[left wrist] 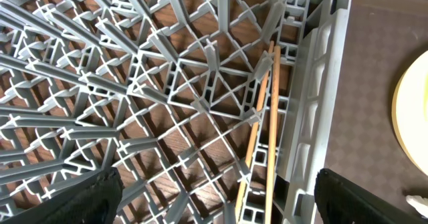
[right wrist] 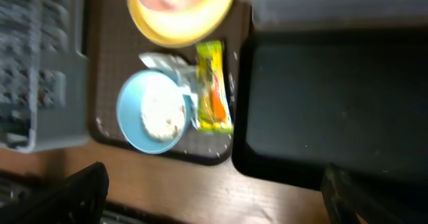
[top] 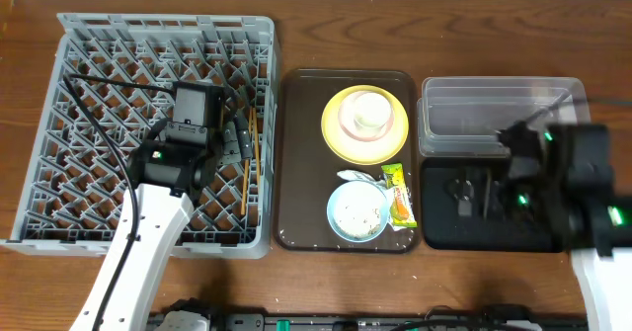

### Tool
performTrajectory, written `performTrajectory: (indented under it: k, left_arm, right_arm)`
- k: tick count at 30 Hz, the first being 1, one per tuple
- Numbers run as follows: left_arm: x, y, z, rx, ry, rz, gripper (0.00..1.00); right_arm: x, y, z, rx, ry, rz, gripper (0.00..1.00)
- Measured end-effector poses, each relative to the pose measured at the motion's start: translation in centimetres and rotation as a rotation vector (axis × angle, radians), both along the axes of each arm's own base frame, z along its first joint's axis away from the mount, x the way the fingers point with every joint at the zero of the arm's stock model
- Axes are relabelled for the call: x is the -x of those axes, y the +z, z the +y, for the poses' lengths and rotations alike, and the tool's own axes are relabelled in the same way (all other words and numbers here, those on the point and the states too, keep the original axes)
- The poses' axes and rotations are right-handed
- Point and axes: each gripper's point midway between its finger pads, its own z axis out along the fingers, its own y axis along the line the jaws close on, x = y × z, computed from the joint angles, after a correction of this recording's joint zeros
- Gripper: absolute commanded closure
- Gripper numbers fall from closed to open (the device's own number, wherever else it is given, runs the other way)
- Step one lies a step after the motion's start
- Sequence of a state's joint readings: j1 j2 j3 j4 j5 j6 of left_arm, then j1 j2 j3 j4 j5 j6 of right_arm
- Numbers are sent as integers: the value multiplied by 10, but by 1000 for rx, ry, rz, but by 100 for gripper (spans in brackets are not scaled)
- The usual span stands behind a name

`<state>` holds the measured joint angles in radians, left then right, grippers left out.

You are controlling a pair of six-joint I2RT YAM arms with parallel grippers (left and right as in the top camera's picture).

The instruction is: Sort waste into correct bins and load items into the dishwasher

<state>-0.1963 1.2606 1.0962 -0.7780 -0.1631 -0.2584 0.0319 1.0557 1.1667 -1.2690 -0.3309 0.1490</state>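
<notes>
The grey dishwasher rack (top: 99, 35) fills the left side. Two wooden chopsticks (top: 247, 163) lie in it along its right wall, also in the left wrist view (left wrist: 271, 117). My left gripper (top: 232, 138) hovers well above them, open and empty (left wrist: 217, 197). On the brown tray sit a yellow plate (top: 336, 133) carrying a pale cup (top: 367, 114), a light blue bowl (top: 336, 222) with rice crumbs, a white napkin (top: 355, 176) and a green-and-orange wrapper (top: 399, 198). My right gripper (top: 474, 193) hangs open over the black tray (top: 454, 227), holding nothing (right wrist: 214, 190).
The clear tub (top: 494, 114) stands behind the black tray at the right. The brown serving tray (top: 296, 173) lies between the rack and the bins. In the right wrist view the bowl (right wrist: 130, 110) and wrapper (right wrist: 212, 87) lie left of the black tray (right wrist: 321, 97).
</notes>
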Motion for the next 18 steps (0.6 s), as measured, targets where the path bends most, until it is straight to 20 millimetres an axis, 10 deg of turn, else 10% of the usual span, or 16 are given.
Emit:
performTrajectory:
  k: [2, 6, 18]
  left_arm:
    - [0, 0, 0, 0, 0, -1, 7]
    - [0, 0, 0, 0, 0, 0, 7]
    - [0, 0, 0, 0, 0, 0, 7]
  right_arm:
    - [-7, -14, 4, -10, 27, 68, 67]
    - [-8, -41, 10, -36, 41, 223, 88]
    - [-3, -122, 72, 95, 191, 198, 99]
